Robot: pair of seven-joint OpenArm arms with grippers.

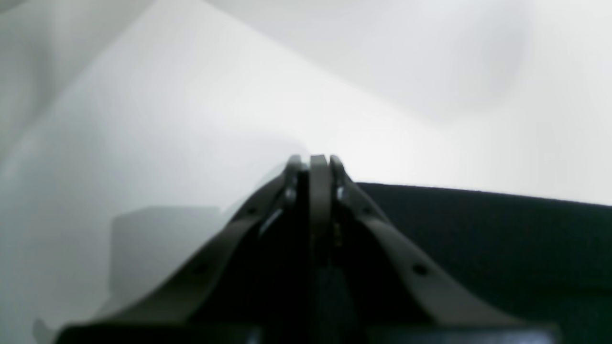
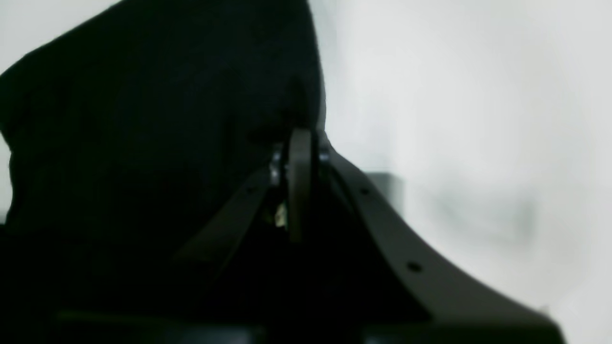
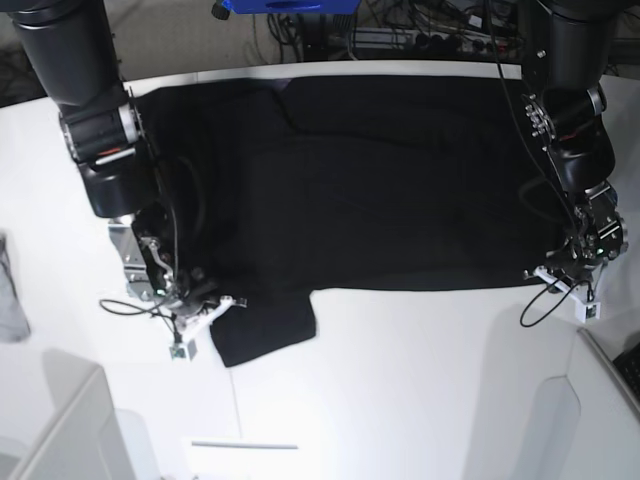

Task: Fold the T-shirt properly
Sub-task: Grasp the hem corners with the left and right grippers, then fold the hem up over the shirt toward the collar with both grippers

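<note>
I see the black T-shirt (image 3: 380,180) spread plain side up across the upper middle of the white table (image 3: 420,380), one sleeve jutting toward lower left. My left gripper (image 3: 556,274), at the right edge, has its jaws pressed together at the hem. My right gripper (image 3: 205,300), lower left, is pinched closed on the sleeve fabric.

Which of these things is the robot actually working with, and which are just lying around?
In use:
- black T-shirt, spread on the white table
- left gripper, shut at its corner
- right gripper, shut by the sleeve

Lying about:
- grey cloth at the table edge
- cables behind the table
</note>
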